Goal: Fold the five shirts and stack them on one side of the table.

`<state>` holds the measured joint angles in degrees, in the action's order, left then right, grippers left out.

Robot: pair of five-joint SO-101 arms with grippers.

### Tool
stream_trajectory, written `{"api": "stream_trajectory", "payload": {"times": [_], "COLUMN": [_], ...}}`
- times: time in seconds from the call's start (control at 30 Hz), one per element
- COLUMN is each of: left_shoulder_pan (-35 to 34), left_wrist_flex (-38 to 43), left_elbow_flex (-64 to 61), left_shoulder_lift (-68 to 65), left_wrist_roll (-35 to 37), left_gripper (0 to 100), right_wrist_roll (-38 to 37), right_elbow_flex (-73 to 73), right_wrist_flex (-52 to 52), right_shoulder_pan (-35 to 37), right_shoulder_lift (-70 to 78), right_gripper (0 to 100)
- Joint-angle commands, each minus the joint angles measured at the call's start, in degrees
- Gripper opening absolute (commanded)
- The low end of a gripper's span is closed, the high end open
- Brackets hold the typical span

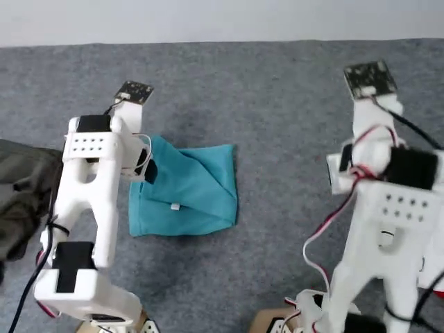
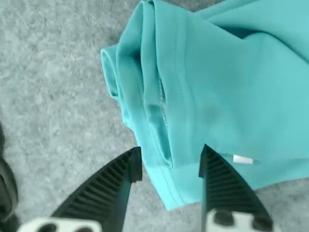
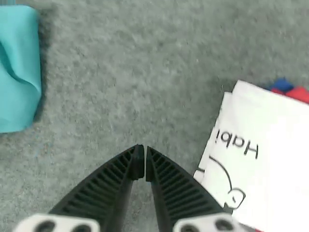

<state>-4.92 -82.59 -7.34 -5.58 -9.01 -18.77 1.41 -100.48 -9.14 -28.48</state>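
The teal shirt (image 1: pixel 191 187) lay partly folded on the grey table (image 1: pixel 277 104), left of centre, with a small white tag (image 1: pixel 175 206) showing on its near half. Its left edge was bunched into several layers. The left arm (image 1: pixel 90 194) stood over that edge. In its wrist view the left gripper (image 2: pixel 169 162) was partly open, one finger over the bare table and the other over the shirt (image 2: pixel 217 96), with the doubled hem between them; whether they touched the cloth could not be told. The tag (image 2: pixel 241 159) sat just beside the finger over the shirt.

A dark shirt (image 1: pixel 21 187) lay crumpled at the far left edge of the table, beside the left arm.

The right arm (image 1: pixel 381 208) stood at the right, well apart from the teal shirt. The right gripper (image 3: pixel 141 162) was closed with nothing in it, its tips nearly together above bare table. A white shirt (image 3: pixel 270 154) with dark print lay folded just beside it, and a corner of the teal shirt (image 3: pixel 17 67) showed farther off
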Motion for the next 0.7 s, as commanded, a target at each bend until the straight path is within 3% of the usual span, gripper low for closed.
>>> {"api": "stream_trajectory", "payload": {"times": [0.0,0.67], "left_shoulder_pan": [0.4,5.4], "left_wrist_flex": [1.0,6.8], "left_elbow_flex": [4.0,4.9], "left_shoulder_lift": [-1.1,-8.3], "left_wrist_roll": [-0.8,-0.5], "left_gripper": [20,20], "right_wrist_roll": [0.1,0.1], "right_elbow_flex": [3.6,11.3], "right_wrist_flex": [-2.3,-2.4], "right_shoulder_pan": [-1.5,-1.4], "right_shoulder_lift": [-6.9,-17.6], "right_gripper": [1.6,1.6]}}
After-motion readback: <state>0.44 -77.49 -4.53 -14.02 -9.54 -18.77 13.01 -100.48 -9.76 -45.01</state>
